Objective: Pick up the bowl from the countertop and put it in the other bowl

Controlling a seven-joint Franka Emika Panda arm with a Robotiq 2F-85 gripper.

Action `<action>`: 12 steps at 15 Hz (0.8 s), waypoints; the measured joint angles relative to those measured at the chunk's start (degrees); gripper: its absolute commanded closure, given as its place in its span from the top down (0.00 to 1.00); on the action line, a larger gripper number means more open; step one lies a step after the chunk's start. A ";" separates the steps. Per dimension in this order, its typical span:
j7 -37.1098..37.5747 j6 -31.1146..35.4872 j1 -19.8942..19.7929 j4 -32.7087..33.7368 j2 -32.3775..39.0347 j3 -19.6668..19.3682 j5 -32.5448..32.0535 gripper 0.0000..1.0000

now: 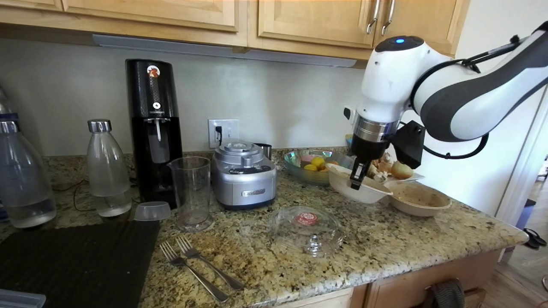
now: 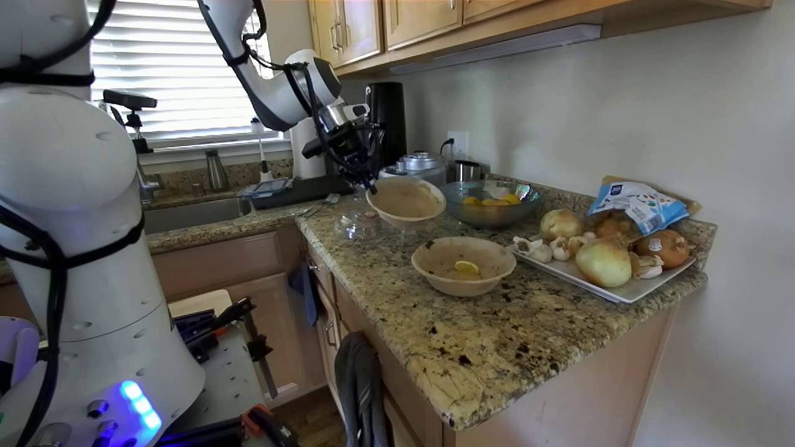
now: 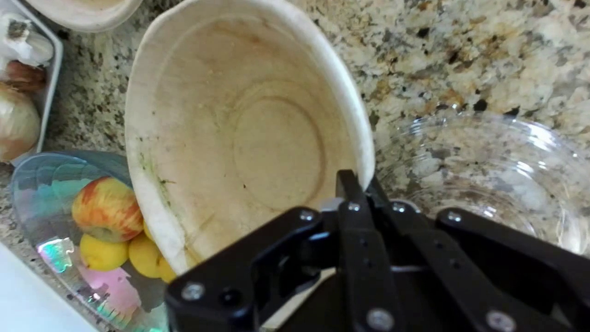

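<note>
- Cream bowl (image 2: 407, 203) hangs tilted above the speckled stone surface (image 2: 497, 338), its hollow side turned partly toward the camera in an exterior view; greenish specks (image 3: 162, 184) cling inside it near the rim.
- Pincer (image 3: 362, 182) is narrow and holds that bowl by the rim, one jaw at the inside of the wall and one at the outside, as the wrist view shows.
- Tan bowl (image 2: 463, 287) sits upright on the surface, apart from the held bowl, with a yellow lemon-like piece (image 2: 466, 267) lying in its browner interior.
- Glass bowl (image 2: 522, 212) stands near the held bowl, with yellow fruit (image 3: 102, 252) and a red-and-yellow apple (image 3: 107, 205) in it.
- White tray (image 2: 633, 294) lies just beside the tan bowl, loaded with onions (image 2: 602, 262) and garlic (image 2: 540, 251); a blue-and-white bag (image 2: 640, 203) lies just beside the onions.
- Clear dish (image 1: 291, 235), with a round red label (image 1: 307, 218), rests on the surface near the silver food processor (image 1: 244, 184).
- Two forks (image 1: 201, 279) lie side by side near a dark mat (image 1: 77, 265).
- Clear spouted jug (image 1: 192, 186) stands upright near the food processor and a tall black machine (image 1: 152, 94).
- Clear bottle (image 1: 109, 171) with a silver cap (image 1: 99, 125) stands beside the black machine.
</note>
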 measured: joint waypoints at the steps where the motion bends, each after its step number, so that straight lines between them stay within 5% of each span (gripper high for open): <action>1: 1.42 -0.12 0.00 -0.02 -0.50 0.06 -1.36 0.04; 12: 7.22 -6.49 -3.69 -3.19 -8.07 -0.29 -3.64 0.04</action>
